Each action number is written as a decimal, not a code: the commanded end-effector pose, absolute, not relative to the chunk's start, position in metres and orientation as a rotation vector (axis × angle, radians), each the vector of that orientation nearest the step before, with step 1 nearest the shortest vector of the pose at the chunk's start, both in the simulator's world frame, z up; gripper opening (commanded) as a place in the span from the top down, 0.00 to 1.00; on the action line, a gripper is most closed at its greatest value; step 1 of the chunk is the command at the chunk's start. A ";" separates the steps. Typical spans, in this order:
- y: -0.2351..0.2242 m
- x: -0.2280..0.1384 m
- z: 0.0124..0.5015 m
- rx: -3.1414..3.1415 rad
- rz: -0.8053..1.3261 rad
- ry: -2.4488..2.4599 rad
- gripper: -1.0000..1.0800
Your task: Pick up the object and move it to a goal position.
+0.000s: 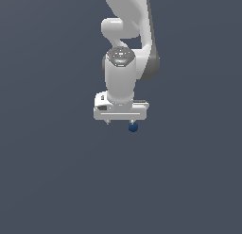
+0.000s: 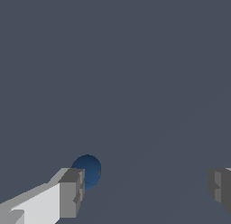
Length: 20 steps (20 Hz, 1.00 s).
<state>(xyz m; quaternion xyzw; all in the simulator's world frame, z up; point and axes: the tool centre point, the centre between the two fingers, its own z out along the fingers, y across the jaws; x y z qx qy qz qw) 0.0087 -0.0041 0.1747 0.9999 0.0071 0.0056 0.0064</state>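
Observation:
The object, a small dark blue ball, lies just below the fingertip of my white gripper on the exterior view's right. The jaws stand wide apart and hold nothing. In the wrist view the ball sits right beside one grey fingertip, which hides part of it. The ball is at that finger's tip rather than in the middle of my gripper. The other fingertip is far from the ball. I cannot tell whether the near finger touches the ball.
The white arm rises behind the gripper in the exterior view. A plain dark grey-blue surface fills the rest of both views. No other object or goal marker shows.

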 end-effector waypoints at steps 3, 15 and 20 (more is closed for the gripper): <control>-0.005 0.010 0.175 3.127 0.021 0.022 0.04; -0.017 0.019 0.179 3.115 0.056 0.028 0.04; -0.011 0.015 0.172 3.118 0.053 -0.021 0.04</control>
